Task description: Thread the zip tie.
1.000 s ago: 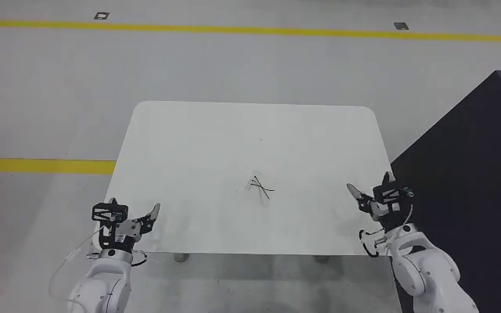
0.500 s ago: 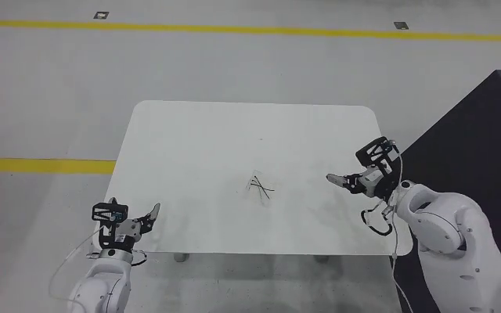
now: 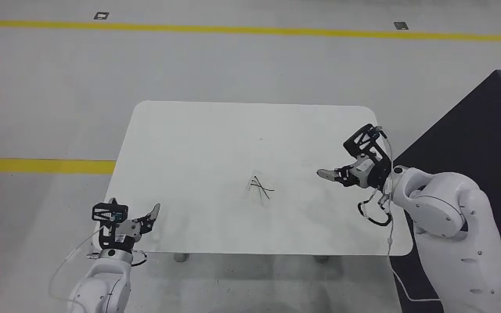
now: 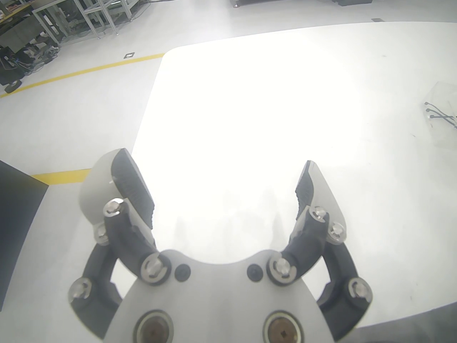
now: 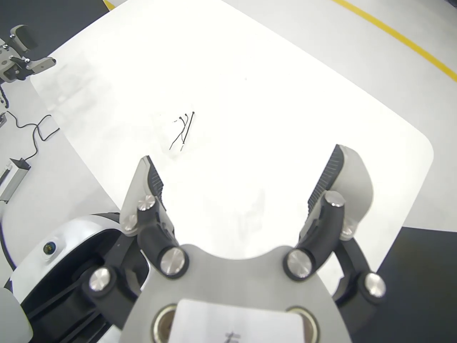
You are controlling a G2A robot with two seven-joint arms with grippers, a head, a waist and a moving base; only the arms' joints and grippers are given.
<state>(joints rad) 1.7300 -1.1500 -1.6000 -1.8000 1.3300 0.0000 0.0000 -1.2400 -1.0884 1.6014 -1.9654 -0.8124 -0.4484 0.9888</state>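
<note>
A few thin black zip ties (image 3: 260, 188) lie crossed near the middle of the white table (image 3: 203, 141). In the right wrist view the zip ties (image 5: 184, 128) lie ahead of my open right gripper (image 5: 242, 174), well apart from it. From above, the right gripper (image 3: 327, 174) hovers over the table's right part, to the right of the ties, nothing between its fingers. My left gripper (image 3: 149, 213) stands open at the table's front left corner, far from the ties. The left wrist view shows the left gripper (image 4: 221, 183) open over bare table, with the zip ties (image 4: 437, 114) far off.
A black panel (image 3: 462, 149) stands off the table's right edge. Yellow floor lines (image 3: 235, 30) run beyond and beside the table. A cable and small box (image 5: 16, 169) lie on the floor near the left arm.
The right arm has swung from the table's front right corner inward over the table, toward the zip ties. The left arm has stayed where it was.
</note>
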